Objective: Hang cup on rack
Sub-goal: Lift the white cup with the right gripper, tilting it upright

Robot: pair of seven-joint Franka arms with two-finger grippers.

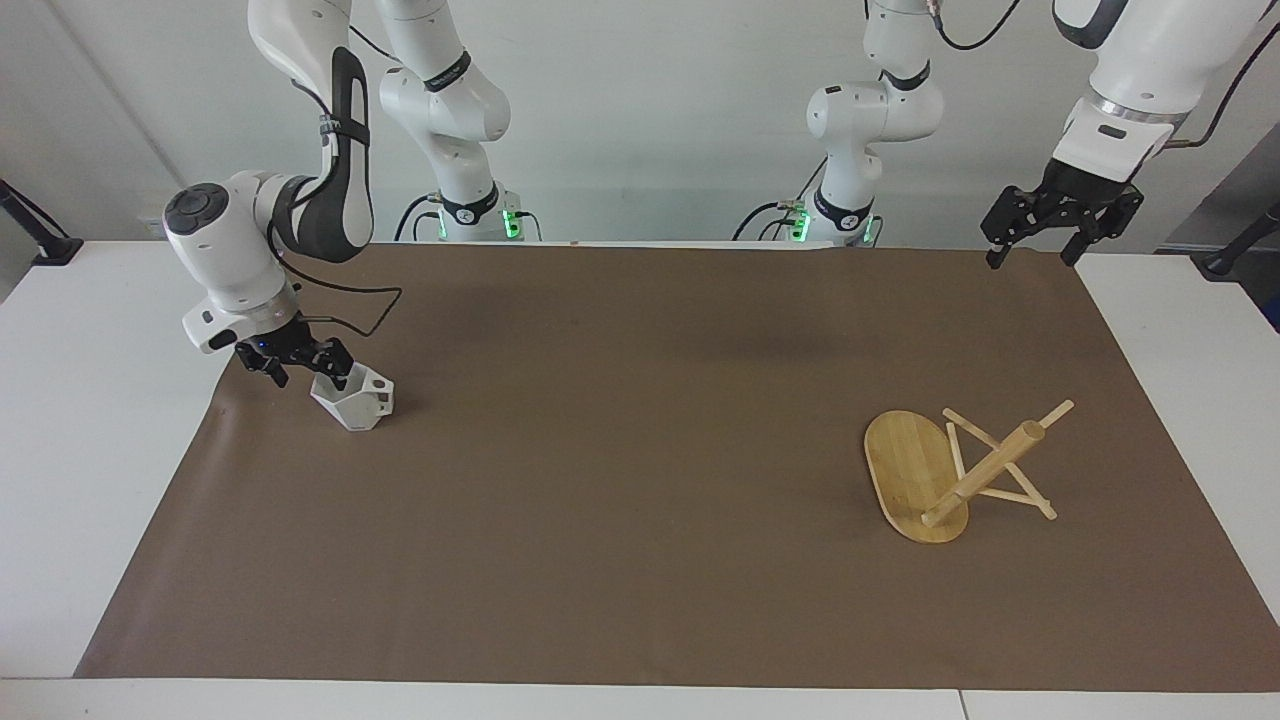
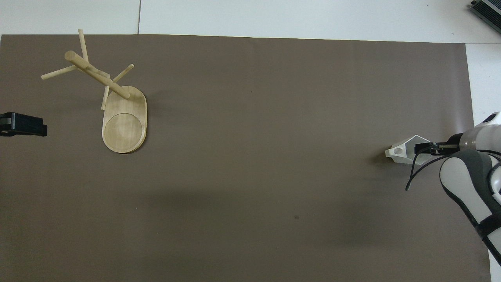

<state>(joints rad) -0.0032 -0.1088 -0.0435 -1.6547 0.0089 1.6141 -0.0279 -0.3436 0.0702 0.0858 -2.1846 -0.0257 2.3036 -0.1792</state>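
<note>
The white faceted cup (image 1: pixel 352 405) stands on the brown mat near the right arm's end of the table, its handle pointing toward the middle. My right gripper (image 1: pixel 297 368) is down at the cup's rim and open, one fingertip over the cup's mouth, the other outside its wall. In the overhead view the cup (image 2: pixel 403 150) shows just ahead of the right gripper (image 2: pixel 424 147). The bamboo rack (image 1: pixel 905 470) stands on its oval base toward the left arm's end, pegs crossing its post. My left gripper (image 1: pixel 1030 258) waits open, raised over the mat's corner, well away from the rack (image 2: pixel 125 125).
The brown mat (image 1: pixel 640 480) covers most of the white table (image 1: pixel 90 400). A black cable loops from the right wrist over the mat beside the cup. Only a black part of the left gripper (image 2: pixel 23 124) shows at the edge of the overhead view.
</note>
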